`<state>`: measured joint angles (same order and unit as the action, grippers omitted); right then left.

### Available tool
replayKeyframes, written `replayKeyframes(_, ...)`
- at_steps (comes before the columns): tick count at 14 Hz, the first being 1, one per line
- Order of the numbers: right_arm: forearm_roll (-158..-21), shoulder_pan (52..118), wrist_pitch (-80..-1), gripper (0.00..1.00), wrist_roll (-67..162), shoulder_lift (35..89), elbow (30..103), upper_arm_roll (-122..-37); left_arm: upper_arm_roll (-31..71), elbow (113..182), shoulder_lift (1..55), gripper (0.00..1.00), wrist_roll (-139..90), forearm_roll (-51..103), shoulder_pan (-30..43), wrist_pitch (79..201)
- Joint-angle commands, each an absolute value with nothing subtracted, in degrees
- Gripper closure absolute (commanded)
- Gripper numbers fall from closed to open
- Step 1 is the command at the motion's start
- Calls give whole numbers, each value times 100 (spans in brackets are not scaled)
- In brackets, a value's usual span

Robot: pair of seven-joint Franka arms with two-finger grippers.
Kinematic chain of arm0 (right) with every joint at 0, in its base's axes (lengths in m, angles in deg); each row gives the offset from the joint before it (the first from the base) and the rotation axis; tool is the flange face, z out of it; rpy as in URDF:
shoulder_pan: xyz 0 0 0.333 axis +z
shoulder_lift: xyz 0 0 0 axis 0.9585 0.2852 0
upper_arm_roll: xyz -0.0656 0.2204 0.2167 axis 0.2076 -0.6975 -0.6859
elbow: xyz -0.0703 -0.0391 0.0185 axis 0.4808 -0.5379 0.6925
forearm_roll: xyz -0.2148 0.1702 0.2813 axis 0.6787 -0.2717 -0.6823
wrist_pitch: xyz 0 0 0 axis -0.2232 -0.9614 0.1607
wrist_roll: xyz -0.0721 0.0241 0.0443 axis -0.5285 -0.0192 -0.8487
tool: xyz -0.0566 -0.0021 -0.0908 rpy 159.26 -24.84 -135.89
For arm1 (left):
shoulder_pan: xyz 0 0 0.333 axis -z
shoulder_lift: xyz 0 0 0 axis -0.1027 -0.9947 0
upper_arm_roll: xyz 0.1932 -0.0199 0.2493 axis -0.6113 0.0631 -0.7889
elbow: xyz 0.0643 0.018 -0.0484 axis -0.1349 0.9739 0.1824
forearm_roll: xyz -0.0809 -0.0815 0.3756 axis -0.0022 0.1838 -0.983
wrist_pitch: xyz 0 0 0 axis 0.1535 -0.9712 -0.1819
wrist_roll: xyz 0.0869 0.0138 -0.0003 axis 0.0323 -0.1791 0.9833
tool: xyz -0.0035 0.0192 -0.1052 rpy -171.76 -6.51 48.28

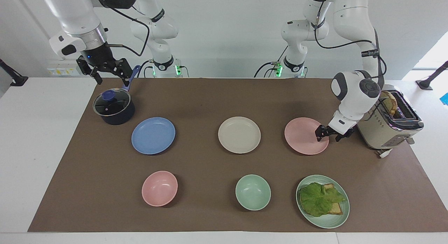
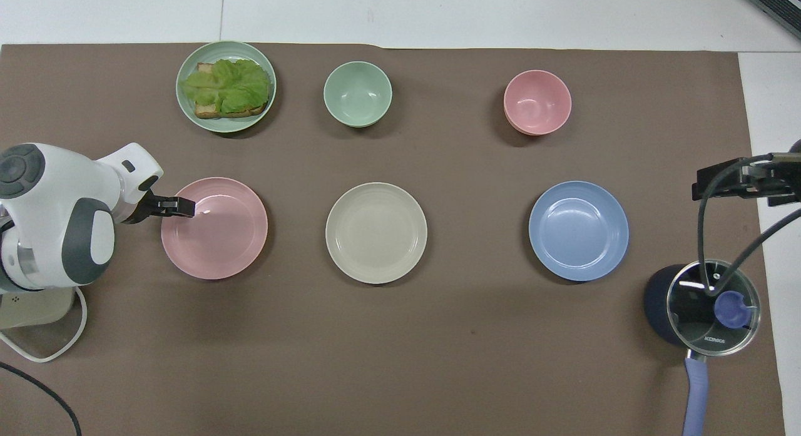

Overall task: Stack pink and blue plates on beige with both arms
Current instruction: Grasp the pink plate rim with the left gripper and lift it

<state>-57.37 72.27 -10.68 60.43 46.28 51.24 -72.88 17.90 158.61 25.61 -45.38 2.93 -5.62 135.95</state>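
Three equal plates lie in a row: the blue plate (image 1: 153, 135) (image 2: 579, 231) toward the right arm's end, the beige plate (image 1: 239, 134) (image 2: 376, 233) in the middle, the pink plate (image 1: 302, 135) (image 2: 219, 233) toward the left arm's end. My left gripper (image 1: 329, 133) (image 2: 178, 206) is down at the pink plate's rim on the toaster side. It is open, with one finger over the plate's inside and the other outside the rim. My right gripper (image 1: 109, 76) (image 2: 719, 181) hangs open above the pot, holding nothing.
A dark pot with a glass lid (image 1: 113, 107) stands beside the blue plate. A toaster (image 1: 388, 126) with bread stands beside the pink plate. Farther from the robots sit a pink bowl (image 1: 159, 188), a green bowl (image 1: 252, 192) and a green plate (image 1: 329, 223) with lettuce and toast.
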Motion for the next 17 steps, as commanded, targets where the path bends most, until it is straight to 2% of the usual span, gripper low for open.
replayKeyframes(1, -5851, 7184, -1048, 0, 6118, 4538, 5209, -7289, 1814, 15908, 2561, 75, -4765, 337, -607, 13692)
replayKeyframes(3, -5851, 7184, -1048, 0, 6118, 4538, 5209, -7289, 1814, 15890, 2570, 100, -4888, 345, -633, 13657)
replayKeyframes(5, -5851, 7184, -1048, 0, 6118, 4538, 5209, -7289, 1814, 15654, 2526, 100, -4985, 337, -755, 13369)
replayKeyframes(10, -5851, 7176, -1048, 0, 6118, 4538, 5209, -7289, 1823, 14099, 2605, 100, -5337, 380, -897, 11112)
replayKeyframes(15, -5851, 7176, -1057, 0, 6118, 4538, 5209, -7289, 1875, 13991, 3106, 100, -4471, 1048, -774, 10765)
replayKeyframes(17, -5851, 7176, -1057, 0, 6092, 4538, 5209, -7280, 1972, 14035, 3124, 100, -3767, 1119, -346, 10852)
